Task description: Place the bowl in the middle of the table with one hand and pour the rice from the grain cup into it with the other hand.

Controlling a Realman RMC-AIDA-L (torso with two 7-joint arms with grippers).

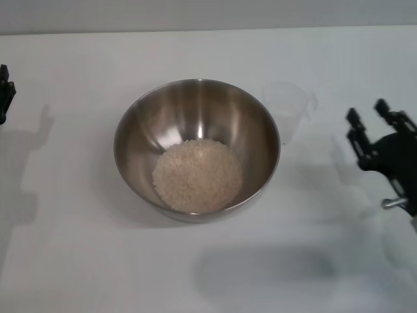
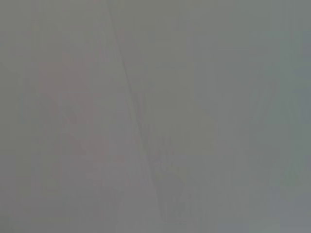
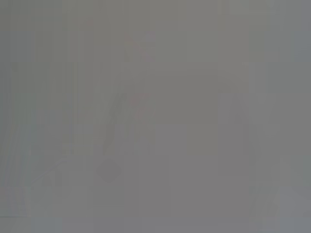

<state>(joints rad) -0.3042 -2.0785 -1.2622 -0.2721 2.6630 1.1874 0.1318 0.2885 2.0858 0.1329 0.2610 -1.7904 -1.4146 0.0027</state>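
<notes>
The steel bowl (image 1: 197,149) stands in the middle of the white table (image 1: 78,261), with a heap of pale rice (image 1: 197,175) in its bottom. Just right of the bowl's far rim the clear grain cup (image 1: 287,111) stands upright on the table and looks empty. My right gripper (image 1: 369,122) is open to the right of the cup, apart from it, holding nothing. Only a sliver of my left gripper (image 1: 5,93) shows at the left edge of the head view, well clear of the bowl. Both wrist views show only a plain grey blur.
A pale wall runs along the table's far edge (image 1: 208,29). Soft shadows of the arms lie on the tabletop at the left and at the front right.
</notes>
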